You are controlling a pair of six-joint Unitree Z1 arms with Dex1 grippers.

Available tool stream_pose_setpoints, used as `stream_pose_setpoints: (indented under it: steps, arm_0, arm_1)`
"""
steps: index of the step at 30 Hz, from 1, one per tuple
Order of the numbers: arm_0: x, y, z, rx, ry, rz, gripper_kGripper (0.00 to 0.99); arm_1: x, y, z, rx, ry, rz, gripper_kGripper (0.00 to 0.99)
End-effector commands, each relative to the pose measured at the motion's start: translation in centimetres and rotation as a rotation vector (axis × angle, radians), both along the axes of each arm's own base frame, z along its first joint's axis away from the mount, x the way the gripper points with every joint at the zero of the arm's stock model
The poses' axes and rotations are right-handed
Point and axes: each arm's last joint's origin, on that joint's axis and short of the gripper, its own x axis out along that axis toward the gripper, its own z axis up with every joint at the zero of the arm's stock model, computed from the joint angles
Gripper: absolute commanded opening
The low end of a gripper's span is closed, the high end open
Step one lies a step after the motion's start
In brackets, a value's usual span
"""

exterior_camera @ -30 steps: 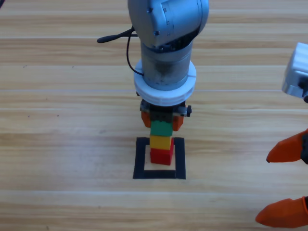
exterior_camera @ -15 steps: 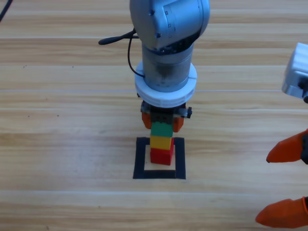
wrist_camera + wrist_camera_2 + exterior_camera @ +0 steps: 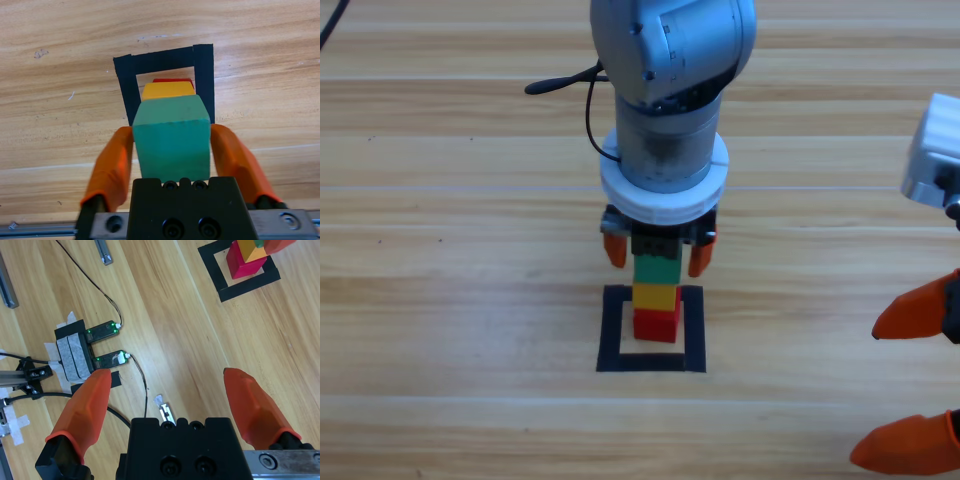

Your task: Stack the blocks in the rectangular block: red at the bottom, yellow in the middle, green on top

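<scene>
The left gripper (image 3: 657, 253) is released, its jaws just beside green (image 3: 172, 137) between them. It should rise straight up, not brushing the stack.

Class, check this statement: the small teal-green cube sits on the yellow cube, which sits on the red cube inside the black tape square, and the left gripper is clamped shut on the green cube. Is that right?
Not quite. The stacking order inside the black tape square is right, but the left gripper is open: the left wrist view shows gaps between both orange jaws and the small teal-green cube, which rests on the yellow cube and red cube.
</scene>
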Motion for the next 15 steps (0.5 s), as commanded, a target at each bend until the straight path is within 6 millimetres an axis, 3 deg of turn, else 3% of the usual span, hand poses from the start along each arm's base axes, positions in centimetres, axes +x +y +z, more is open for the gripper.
stream_pose_setpoints:
  steps: [1, 6, 8, 12, 15]
  arm_0:
    - [0.9, 0.5, -1.9, 0.046, 0.019, 0.031, 0.804]
    - [0.7, 0.7, -0.9, 0.028, 0.003, 0.045, 0.845]
    - [0.5, 1.1, 0.5, 0.006, -0.032, 0.074, 0.865]
    - [-2.1, 2.3, 6.6, -0.062, -0.189, 0.116, 0.865]
    - [-6.4, 4.5, 11.4, -0.119, -0.313, 0.124, 0.865]
  arm_1:
    - [-0.3, 0.6, -1.1, -0.054, 0.013, 0.030, 0.986]
    - [-0.3, 0.6, -1.0, -0.050, 0.010, 0.031, 0.986]
    - [-0.3, 0.6, -1.0, -0.051, 0.012, 0.032, 0.986]
    - [-0.3, 0.7, -1.2, -0.060, 0.015, 0.031, 0.988]
    - [-0.3, 0.7, -1.3, -0.062, 0.015, 0.032, 0.986]
